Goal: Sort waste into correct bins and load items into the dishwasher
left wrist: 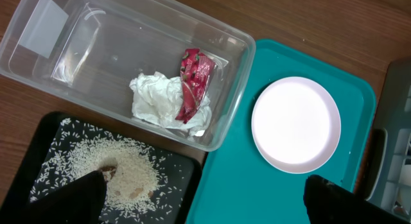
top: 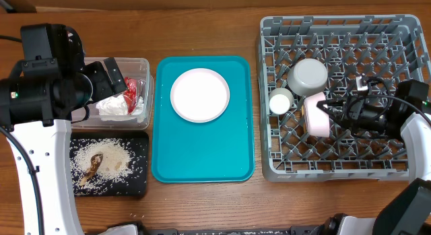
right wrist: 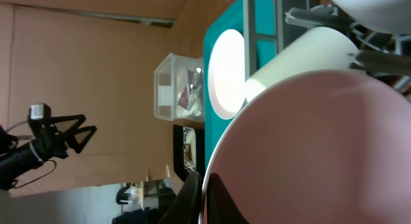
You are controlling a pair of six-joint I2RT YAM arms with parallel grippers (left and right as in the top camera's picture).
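My right gripper (top: 337, 112) is shut on the rim of the pink bowl (top: 315, 115), which stands on edge in the grey dish rack (top: 404, 73). The bowl fills the right wrist view (right wrist: 321, 147), its rim pinched between the fingers (right wrist: 207, 198). The grey-green bowl (top: 308, 75) and white cup (top: 280, 100) sit in the rack beside it. The round plate (top: 199, 94) lies on the teal tray (top: 202, 161). My left gripper (left wrist: 205, 205) is open and empty, above the clear tub (top: 145, 66) holding the napkin (left wrist: 154, 99) and red wrapper (left wrist: 192, 83). No chopsticks show.
The black tray (top: 138, 184) at the front left holds rice (top: 111, 154) and brown scraps. The teal tray lies between the two bins and the rack.
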